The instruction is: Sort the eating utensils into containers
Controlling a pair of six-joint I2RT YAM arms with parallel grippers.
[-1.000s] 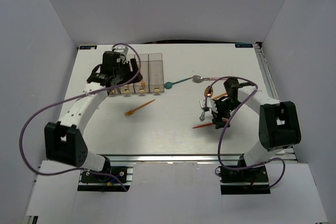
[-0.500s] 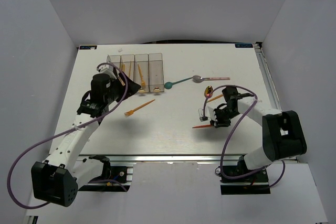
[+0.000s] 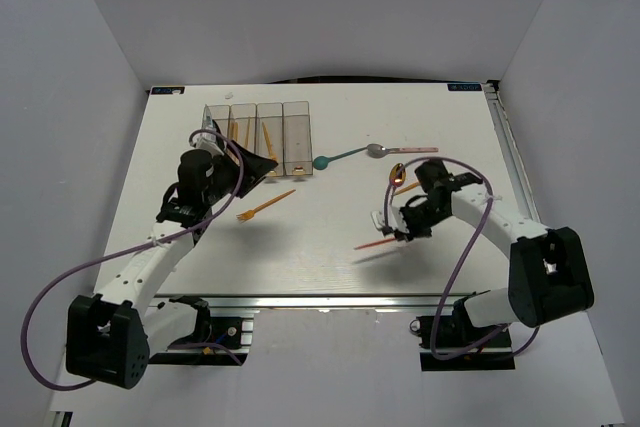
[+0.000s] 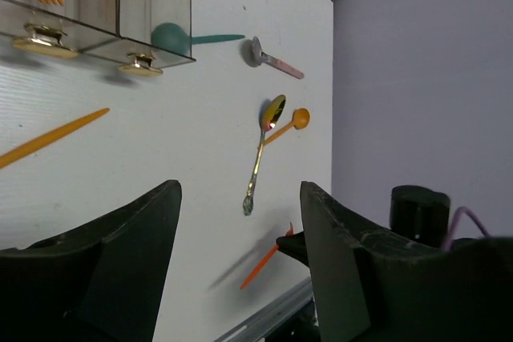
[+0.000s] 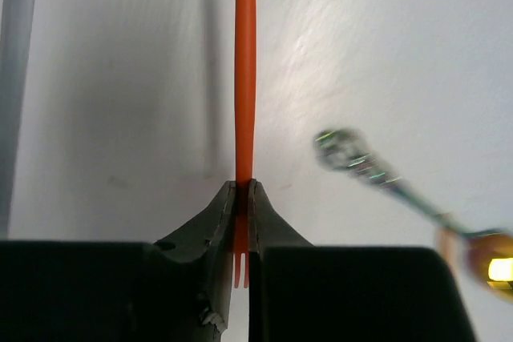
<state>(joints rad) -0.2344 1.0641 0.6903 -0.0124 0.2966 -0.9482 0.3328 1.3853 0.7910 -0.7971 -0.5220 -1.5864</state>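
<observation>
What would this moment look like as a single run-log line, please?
right gripper: shut on red fork | left gripper: open, empty, near containers | loose on table: teal spoon, orange fork

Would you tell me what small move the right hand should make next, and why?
Probably carry it left toward the containers: the right hand is shut on the orange-red fork, and the shadow beside the fork on the table suggests it is lifted clear.
</observation>
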